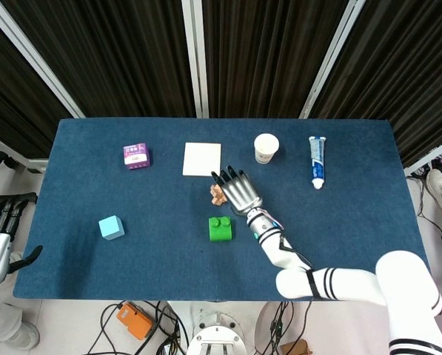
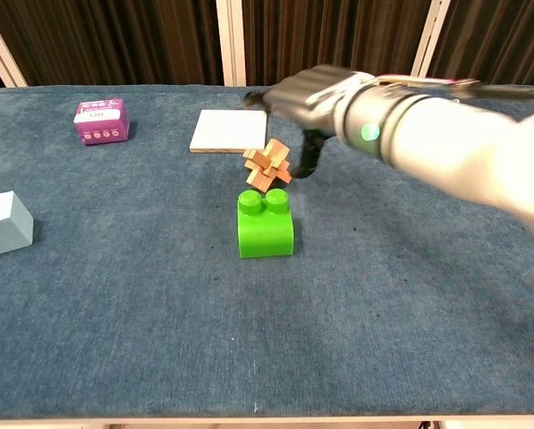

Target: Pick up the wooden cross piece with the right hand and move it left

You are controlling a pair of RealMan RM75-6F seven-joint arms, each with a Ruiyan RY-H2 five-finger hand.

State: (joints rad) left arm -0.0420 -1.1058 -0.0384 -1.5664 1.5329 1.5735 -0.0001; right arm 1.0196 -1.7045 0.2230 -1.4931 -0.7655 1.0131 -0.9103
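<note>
One wooden cross piece sits just behind the green block; the right hand, fingers spread, holds nothing.

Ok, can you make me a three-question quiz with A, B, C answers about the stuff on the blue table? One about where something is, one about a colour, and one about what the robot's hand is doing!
1. Where is the wooden cross piece?
A. Just behind the green block
B. Beside the purple box
C. Under the toothpaste tube

2. What colour is the cube near the table's left side?
A. Red
B. Light blue
C. Black

3. What is the right hand doing?
A. Gripping the paper cup
B. Pressing on the white tile
C. Holding nothing, fingers spread beside the cross piece

Answers:
1. A, the cross piece sits just beyond the green block in the chest view.
2. B, the head view shows it pale blue.
3. C, the cross piece is clear of the fingers and they are spread apart.
</note>
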